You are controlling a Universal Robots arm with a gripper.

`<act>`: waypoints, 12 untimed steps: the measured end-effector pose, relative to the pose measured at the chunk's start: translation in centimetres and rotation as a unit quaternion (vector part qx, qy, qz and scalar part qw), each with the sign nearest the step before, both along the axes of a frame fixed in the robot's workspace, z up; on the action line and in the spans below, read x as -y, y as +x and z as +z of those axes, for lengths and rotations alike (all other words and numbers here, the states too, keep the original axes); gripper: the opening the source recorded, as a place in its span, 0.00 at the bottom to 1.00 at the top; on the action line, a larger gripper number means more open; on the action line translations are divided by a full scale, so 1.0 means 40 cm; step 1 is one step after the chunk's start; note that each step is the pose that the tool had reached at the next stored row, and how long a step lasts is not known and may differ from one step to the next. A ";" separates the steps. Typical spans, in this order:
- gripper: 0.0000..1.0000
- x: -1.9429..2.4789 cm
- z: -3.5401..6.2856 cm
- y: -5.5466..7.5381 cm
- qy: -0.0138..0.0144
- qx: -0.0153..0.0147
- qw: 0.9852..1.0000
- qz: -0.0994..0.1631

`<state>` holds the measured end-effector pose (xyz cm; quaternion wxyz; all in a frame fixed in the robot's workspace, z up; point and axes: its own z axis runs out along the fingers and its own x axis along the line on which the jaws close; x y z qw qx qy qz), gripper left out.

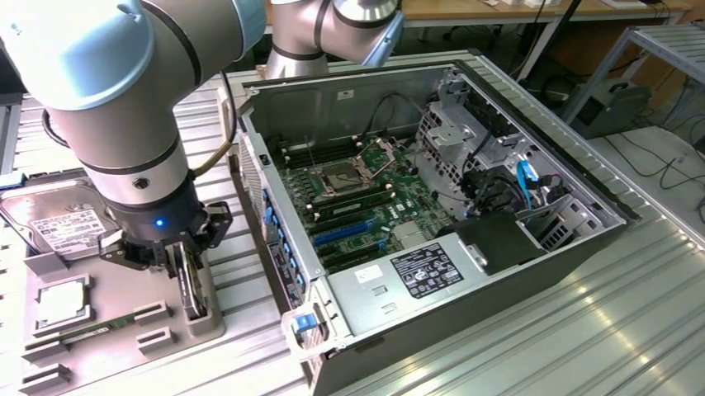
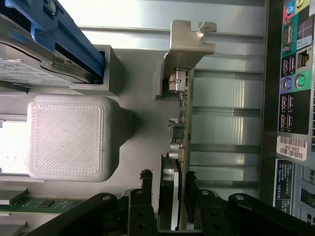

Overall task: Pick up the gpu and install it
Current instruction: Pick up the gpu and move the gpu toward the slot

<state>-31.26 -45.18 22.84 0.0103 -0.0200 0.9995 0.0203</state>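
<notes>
1. In the exterior view, the graphics card [image 1: 196,295] is standing on edge in a slot of the gray holder [image 1: 207,328]. The holder is lying on the ribbed metal surface [image 1: 573,330], to the exterior view's left of the open computer case [image 1: 474,330]. The slot seems to be keeping the card upright so that both flat faces are free for a pinch from above.
2. The hand [image 1: 182,274] is reaching straight down over the card's top edge, at the side of the holder nearest the case. A hard drive [image 1: 55,221] is lying on the holder farther from the case.
3. In the wrist view, the card is showing edge-on. It is a thin green board carrying small silver parts, with a bent metal end bracket [image 2: 189,49] at the end away from the hand. A thicker part, probably the fan, is bulging from one face.
4. The fingers [image 2: 146,196] are sitting half open, one beside each face, and appear not yet to be clamping the card, which is not yet lifted from its slot. The case's port panel [image 2: 295,73] is showing just beyond the card.
</notes>
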 end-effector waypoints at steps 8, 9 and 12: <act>0.29 0.000 0.000 0.000 0.000 0.000 1.000 0.000; 0.29 0.000 0.000 0.000 0.000 0.000 1.000 0.000; 0.28 0.000 0.000 0.000 0.000 0.000 1.000 0.000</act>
